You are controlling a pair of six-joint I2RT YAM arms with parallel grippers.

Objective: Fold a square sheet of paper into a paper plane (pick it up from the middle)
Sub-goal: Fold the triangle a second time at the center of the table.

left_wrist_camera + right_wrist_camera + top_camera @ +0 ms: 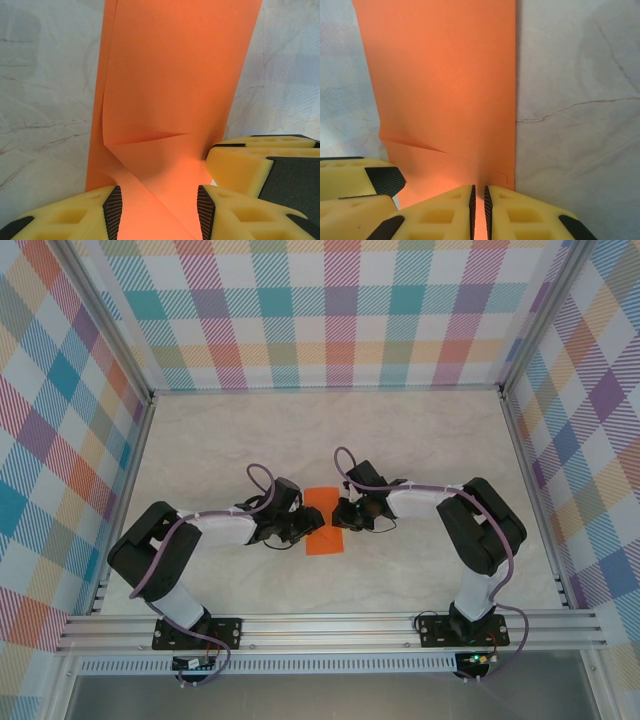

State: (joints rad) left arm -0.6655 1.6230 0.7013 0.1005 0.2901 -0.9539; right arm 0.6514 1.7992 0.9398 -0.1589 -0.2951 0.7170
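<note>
The square sheet of paper [322, 525], bright orange, lies folded into a narrow strip on the table between my two grippers. In the left wrist view the sheet [175, 75] shows a diagonal flap and a crease near my fingers. My left gripper [159, 200] [303, 526] is open, its jaws wide apart over the paper's near end without pinching it. My right gripper [479, 195] [346, 516] is nearly shut over the sheet [445, 75], with orange showing in the slit between its pads. The paper plane is only partly folded.
The pale marble tabletop [420, 440] stretches around the paper, bounded by aluminium rails [330, 625] at the front and plaid walls. One yellow finger of the right gripper [240, 165] sits close beside my left gripper's fingers.
</note>
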